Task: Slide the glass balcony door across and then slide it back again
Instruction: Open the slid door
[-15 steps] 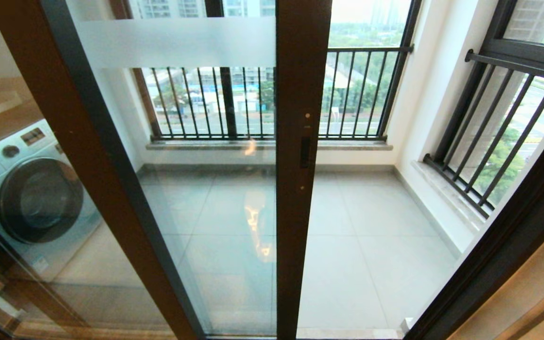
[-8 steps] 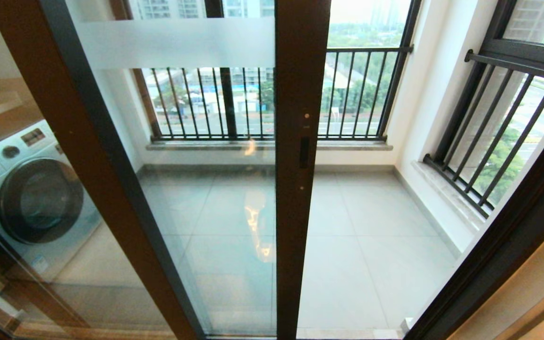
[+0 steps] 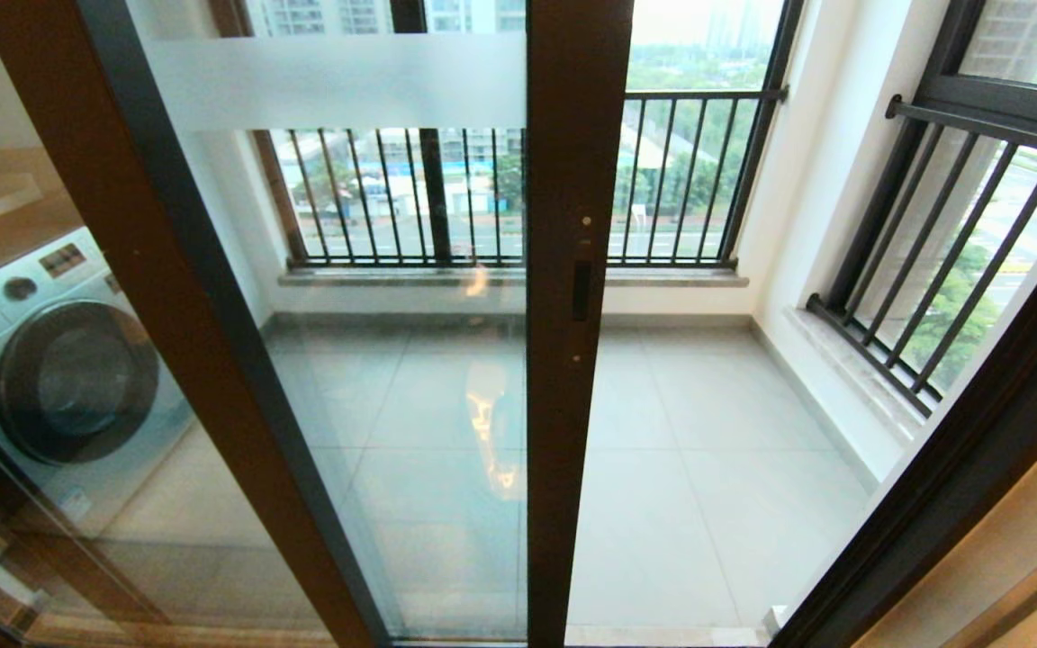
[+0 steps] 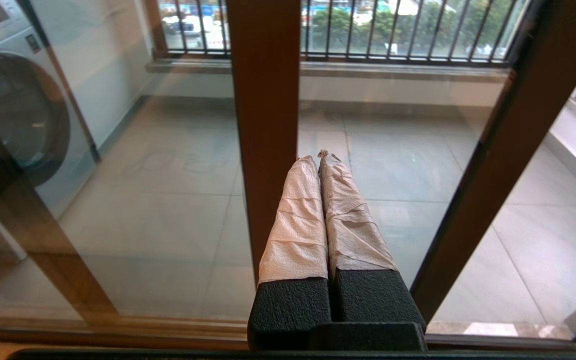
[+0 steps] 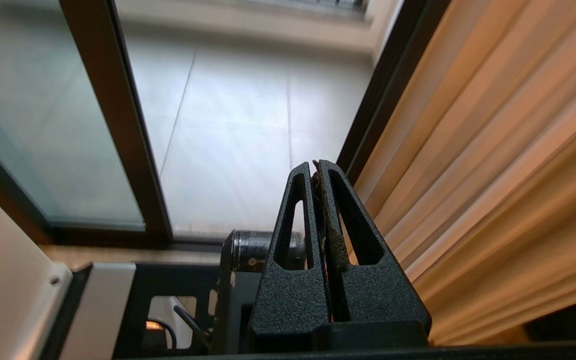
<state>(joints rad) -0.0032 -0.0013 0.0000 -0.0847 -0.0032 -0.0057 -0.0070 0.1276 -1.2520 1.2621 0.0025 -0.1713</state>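
Observation:
The glass balcony door stands partly slid aside, with its dark brown stile upright in the middle of the head view. A frosted white band crosses its glass, and a small black handle slot sits in the stile. Neither gripper shows in the head view. My left gripper is shut and empty, its tape-wrapped fingers pointing level at the door close beside the stile. I cannot tell whether they touch it. My right gripper is shut and empty, low beside the curtain.
A washing machine stands behind the glass on the left. Black railing bars line the balcony's far and right sides. The dark outer door frame bounds the opening on the right. A tan pleated curtain hangs by my right gripper.

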